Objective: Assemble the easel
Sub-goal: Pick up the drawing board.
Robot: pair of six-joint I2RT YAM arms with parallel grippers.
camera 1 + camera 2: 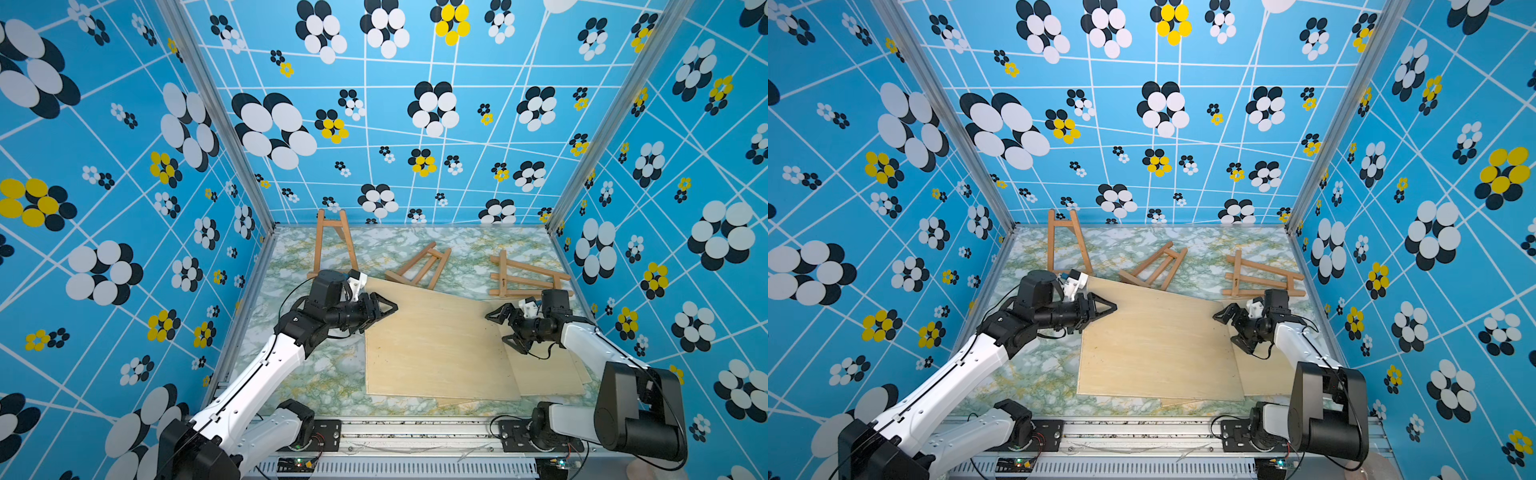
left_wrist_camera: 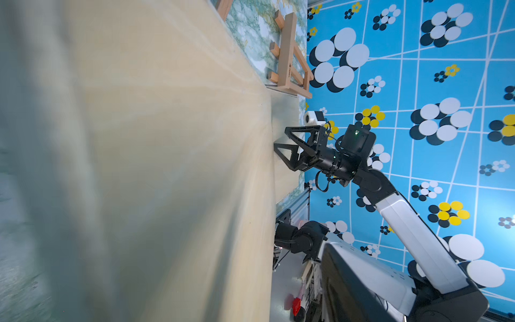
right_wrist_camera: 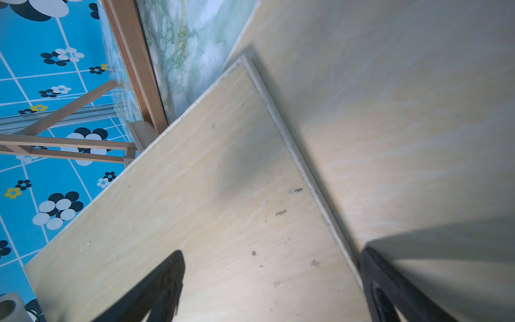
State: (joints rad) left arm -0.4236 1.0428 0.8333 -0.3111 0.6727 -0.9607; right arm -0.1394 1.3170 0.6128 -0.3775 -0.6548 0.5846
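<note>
Three wooden easels show in both top views. One easel (image 1: 332, 245) stands at the back left, a second easel (image 1: 419, 266) lies folded at the back middle, and a third easel (image 1: 528, 276) lies flat at the back right. A large plywood board (image 1: 436, 345) lies in the middle, overlapping a second board (image 1: 548, 374). My left gripper (image 1: 390, 308) sits at the large board's far left edge, turned on its side; its jaws do not show in the left wrist view. My right gripper (image 3: 273, 278) stands open just over the second board, by the large board's right edge.
The patterned blue walls (image 1: 124, 208) enclose the marbled table (image 1: 324, 374) on three sides. The metal rail (image 1: 415, 432) with both arm bases runs along the front. The right easel (image 2: 289, 55) lies close behind my right gripper (image 2: 280, 138).
</note>
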